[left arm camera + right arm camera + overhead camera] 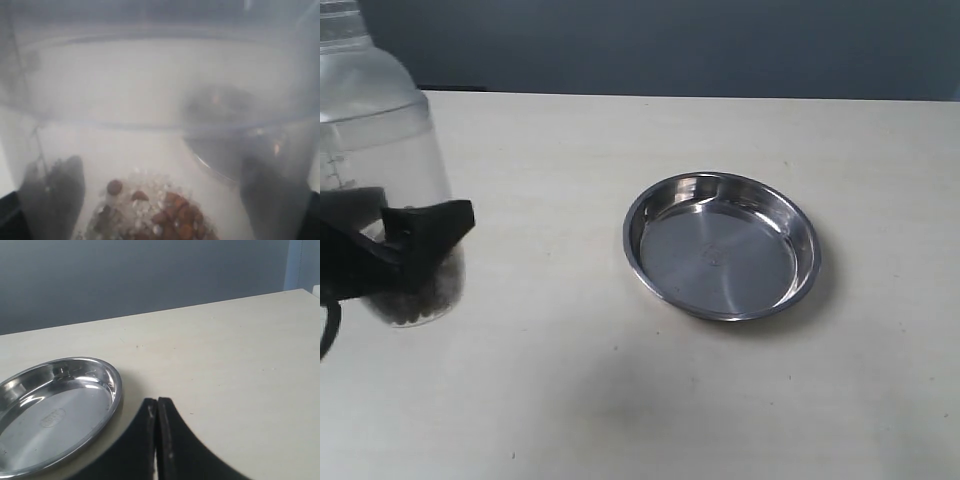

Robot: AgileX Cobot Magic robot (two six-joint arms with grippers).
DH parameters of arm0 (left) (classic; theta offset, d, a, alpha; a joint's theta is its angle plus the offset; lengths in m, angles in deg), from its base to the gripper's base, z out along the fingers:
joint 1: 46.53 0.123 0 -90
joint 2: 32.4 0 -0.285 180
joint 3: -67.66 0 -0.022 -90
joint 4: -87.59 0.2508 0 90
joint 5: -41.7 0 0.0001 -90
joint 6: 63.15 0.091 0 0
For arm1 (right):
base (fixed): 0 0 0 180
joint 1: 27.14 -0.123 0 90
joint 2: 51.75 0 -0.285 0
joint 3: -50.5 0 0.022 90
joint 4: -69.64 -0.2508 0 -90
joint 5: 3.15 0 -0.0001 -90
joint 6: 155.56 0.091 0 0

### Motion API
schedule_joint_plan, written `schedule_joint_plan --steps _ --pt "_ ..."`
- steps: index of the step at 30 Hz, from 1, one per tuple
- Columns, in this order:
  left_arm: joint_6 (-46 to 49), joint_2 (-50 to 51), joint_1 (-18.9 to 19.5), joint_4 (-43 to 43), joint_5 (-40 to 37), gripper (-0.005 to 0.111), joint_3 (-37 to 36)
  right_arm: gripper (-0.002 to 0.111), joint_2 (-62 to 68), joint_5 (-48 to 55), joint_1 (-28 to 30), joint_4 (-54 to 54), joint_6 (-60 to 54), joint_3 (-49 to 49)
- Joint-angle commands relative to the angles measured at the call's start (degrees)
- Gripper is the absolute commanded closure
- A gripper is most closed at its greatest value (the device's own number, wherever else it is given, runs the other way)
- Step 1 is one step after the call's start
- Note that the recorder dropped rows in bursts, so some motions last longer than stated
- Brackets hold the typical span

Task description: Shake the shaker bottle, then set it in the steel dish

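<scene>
In the exterior view the bottle [388,150] is held upright well to the left of the dish [720,250], with the left gripper [415,232] clamped across its lower half, jaws spread wide around the body. The dish holds nothing. The bottle hangs well clear of the table [570,390]. The left wrist view is filled by the frosted wall of the bottle, brown granules [165,215] heaped at its bottom and a dark finger [60,195] pressed on either side. In the right wrist view the right gripper [157,412] hangs well above the table, jaws pressed together and holding nothing. Judging by this, the grasp is made. Nothing shows whether the shaking is done, and the placing in the dish is yet to do.
</scene>
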Motion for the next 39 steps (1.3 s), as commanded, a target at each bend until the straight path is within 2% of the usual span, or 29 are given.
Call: schedule_joint_plan --steps 1,3,4,5,6,8,10,11,12,15,16,17,18,20,21,22,23,25,26,27,28,29,31,32,33,35,37,38,39 --pt "3.3 -0.93 -0.29 2.82 -0.14 0.107 1.42 0.109 -0.22 -0.69 -0.1 -1.44 -0.36 0.07" --pt "10.53 0.81 6.2 -13.56 0.21 0.107 0.37 0.109 -0.22 -0.69 -0.1 -1.44 -0.36 0.07" --pt "10.66 1.59 8.22 -18.66 1.71 0.107 -0.2 0.109 -0.22 -0.69 -0.1 -1.44 -0.36 0.07" --pt "10.66 1.94 8.71 -18.43 2.12 0.107 -0.31 0.109 -0.22 -0.69 -0.1 -1.44 -0.36 0.07" --pt "9.76 1.92 7.33 -13.3 2.12 0.107 -0.31 0.109 -0.22 -0.69 -0.1 -1.44 -0.36 0.07" --pt "3.4 1.19 1.83 0.97 3.45 0.107 -0.31 0.109 -0.22 -0.69 -0.1 -1.44 -0.36 0.07" --pt "1.64 0.82 -1.84 8.58 4.07 0.107 -0.31 0.109 -0.22 -0.69 -0.1 -1.44 -0.36 0.07" --pt "2.75 0.94 -1.28 5.27 3.15 0.107 -0.19 0.109 -0.22 -0.69 -0.1 -1.44 -0.36 0.07" --pt "6.48 1.32 0.81 -1.76 2.48 0.107 -0.19 0.109 -0.22 -0.69 -0.1 -1.44 -0.36 0.07" --pt "14.93 3.35 8.95 -26.53 3.19 0.107 -0.8 0.109 -0.22 -0.69 -0.1 -1.44 -0.36 0.07" --pt "15.79 3.65 9.84 -26.94 2.93 0.107 -0.8 0.109 -0.22 -0.69 -0.1 -1.44 -0.36 0.07" --pt "15.79 3.53 9.39 -23.06 2.39 0.107 -0.59 0.109 -0.22 -0.69 -0.1 -1.44 -0.36 0.07" --pt "14.35 3.24 7.45 -14.91 2.0 0.107 -0.36 0.109 -0.22 -0.69 -0.1 -1.44 -0.36 0.07" --pt "8.27 2.51 1.77 2.75 3.67 0.107 -0.36 0.109 -0.22 -0.69 -0.1 -1.44 -0.36 0.07" --pt "5.88 2.5 -0.44 7.79 5.02 0.107 -0.36 0.109 -0.22 -0.69 -0.1 -1.44 -0.36 0.07" --pt "5.74 2.68 -0.85 5.87 5.41 0.107 -0.36 0.109 -0.22 -0.69 -0.1 -1.44 -0.36 0.07" --pt "6.47 3.12 -0.26 0.43 5.59 0.107 -0.36 0.109 -0.22 -0.69 -0.1 -1.44 -0.36 0.07" --pt "12.77 4.89 3.55 -20.67 5.89 0.107 -0.36 0.109 -0.22 -0.69 -0.1 -1.44 -0.36 0.07" --pt "15.35 5.83 4.97 -28.64 6.33 0.107 -0.36 0.109 -0.22 -0.69 -0.1 -1.44 -0.36 0.07" --pt "18.49 6.41 5.79 -32.9 7.06 0.107 -0.36 0.109 -0.22 -0.69 -0.1 -1.44 -0.36 0.07" --pt "19.87 6.46 5.36 -28.87 6.95 0.107 -0.2 0.109 -0.22 -0.69 -0.1 -1.44 -0.36 0.07" --pt "19.06 6.46 3.94 -18.9 6.7 0.107 0.04 0.109 -0.22 -0.69 -0.1 -1.44 -0.36 0.07" --pt "10.53 6.33 -0.98 6.99 7.9 0.107 0.04 0.109 -0.22 -0.69 -0.1 -1.44 -0.36 0.07" --pt "6.42 6.33 -2.68 14.79 9.1 0.107 0.04 0.109 -0.22 -0.69 -0.1 -1.44 -0.36 0.07" --pt "2.53 6.51 -3.5 16.27 10.24 0.107 0.04 0.109 -0.22 -0.69 -0.1 -1.44 -0.36 0.07" --pt "3.09 7.59 -2.42 -0.4 9.95 0.107 0.18 0.109 -0.22 -0.69 -0.1 -1.44 -0.36 0.07" --pt "12.24 8.92 -0.41 -24.97 10.38 0.107 0.18 0.109 -0.22 -0.69 -0.1 -1.44 -0.36 0.07" --pt "18.43 9.25 -0.5 -27.54 11.16 0.107 0.18 0.109 -0.22 -0.69 -0.1 -1.44 -0.36 0.07" --pt "22.6 9.23 -1.43 -21.4 11.51 0.107 0.31 0.109 -0.22 -0.69 -0.1 -1.44 -0.36 0.07"
